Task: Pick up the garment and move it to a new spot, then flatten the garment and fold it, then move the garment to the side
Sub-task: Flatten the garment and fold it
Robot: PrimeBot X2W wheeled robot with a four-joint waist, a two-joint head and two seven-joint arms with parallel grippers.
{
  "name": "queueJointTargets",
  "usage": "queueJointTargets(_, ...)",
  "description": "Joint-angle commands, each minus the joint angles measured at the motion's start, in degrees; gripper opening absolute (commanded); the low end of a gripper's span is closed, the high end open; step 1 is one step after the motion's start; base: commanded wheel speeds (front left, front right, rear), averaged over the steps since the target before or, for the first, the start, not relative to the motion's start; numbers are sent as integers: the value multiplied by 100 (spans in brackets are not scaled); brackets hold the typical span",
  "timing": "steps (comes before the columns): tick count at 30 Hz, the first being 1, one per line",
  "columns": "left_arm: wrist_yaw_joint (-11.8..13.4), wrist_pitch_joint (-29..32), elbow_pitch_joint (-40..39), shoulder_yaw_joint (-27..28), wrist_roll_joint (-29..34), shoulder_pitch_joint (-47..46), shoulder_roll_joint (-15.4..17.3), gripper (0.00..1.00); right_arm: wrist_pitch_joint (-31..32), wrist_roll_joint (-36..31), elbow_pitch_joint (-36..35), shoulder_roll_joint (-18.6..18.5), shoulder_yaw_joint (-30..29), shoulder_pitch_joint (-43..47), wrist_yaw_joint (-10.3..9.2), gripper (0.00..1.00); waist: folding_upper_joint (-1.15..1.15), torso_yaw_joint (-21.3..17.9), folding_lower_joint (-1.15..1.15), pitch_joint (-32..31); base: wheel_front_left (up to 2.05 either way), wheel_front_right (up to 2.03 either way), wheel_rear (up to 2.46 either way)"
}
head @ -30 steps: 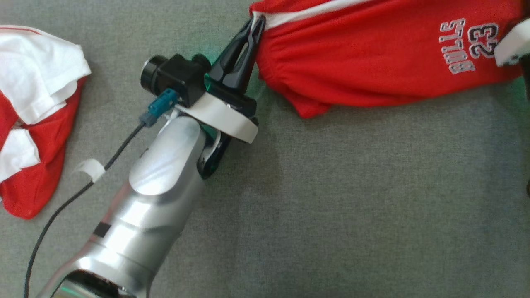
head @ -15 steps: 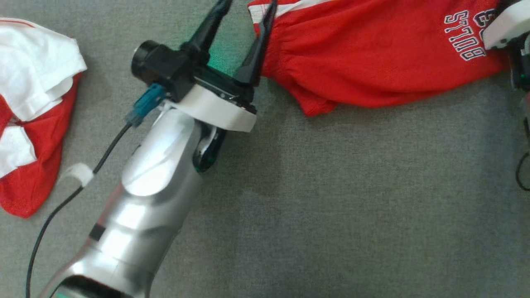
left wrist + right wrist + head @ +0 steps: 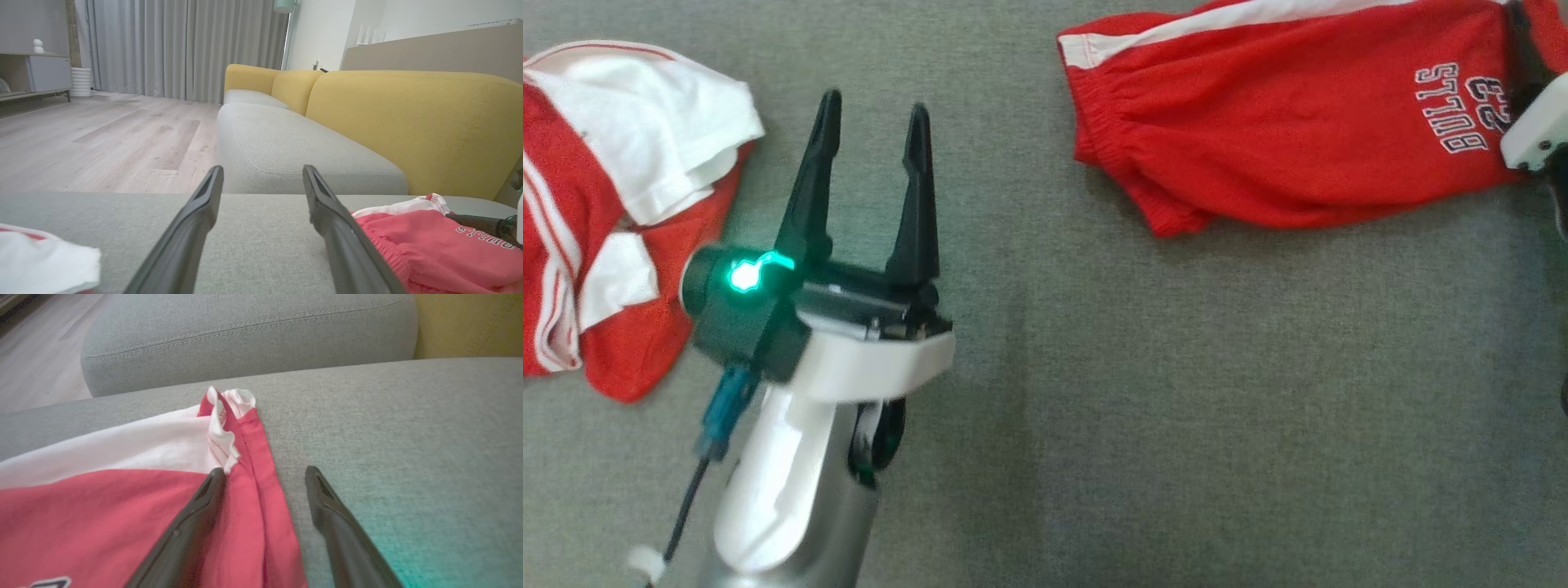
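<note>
A pair of red mesh sports shorts with a white side stripe and a "BULLS 23" print (image 3: 1282, 139) lies stretched out on the grey woven sofa cushion (image 3: 1176, 408), at the far right of the head view. Its gathered waistband is the left end and the printed leg is the right end. The left gripper (image 3: 875, 102) hovers above bare cushion well to the left of the waistband, its two long dark fingers spread wide with nothing between them and a green light glowing on its body. To its left a crumpled red and white garment (image 3: 596, 245) sits in a heap at the cushion's left side, apart from the shorts. In the left wrist view the shorts lie just right of the right-hand finger, with a yellow upholstered backrest (image 3: 408, 122), a pale wooden floor (image 3: 102, 139) and grey curtains (image 3: 184, 45) beyond. The right gripper (image 3: 264, 471) is at the shorts' right end, jaws parted and holding nothing. One finger lies over the red cloth, the other over bare grey cushion, and the red hemmed edge runs up between them to a small bunched white corner. Whether either finger presses on the fabric cannot be told.
</note>
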Motion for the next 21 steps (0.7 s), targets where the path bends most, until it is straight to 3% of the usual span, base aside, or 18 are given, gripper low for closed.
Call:
queueJointTargets(1, 67, -28, -377, 217, 93, 192, 78, 100, 253, 166, -34, -43, 195, 350, -5, 69, 0, 92, 2, -78, 0, 0, 0)
queueJointTargets(2, 90, -28, -463, 225, 116, 296, 78, 100, 276, 239, -68, -79, 220, 385, -5, 20, 0, 110, 2, -104, 0, 0, 0)
queueJointTargets(3, 112, -28, -532, 230, 149, 387, 78, 100, 274, 317, -118, -100, 247, 418, -5, 0, 0, 118, 2, -129, 0, 0, 0)
queueJointTargets(9, 190, -28, -705, 321, 322, 788, 78, 100, 14, 694, -333, -244, 283, 597, -5, 0, 0, -69, 2, -433, 0, 0, 0)
queueJointTargets(17, 133, -28, -801, 518, 470, 1171, 78, 100, -268, 885, -398, -992, 229, 861, -5, 0, 0, -446, 2, -823, 0, 0, 0)
queueJointTargets(21, 98, -28, -821, 562, 494, 1272, 78, 100, -245, 977, -641, -1151, 210, 811, -5, 0, 0, -561, 2, -936, 0, 0, 0)
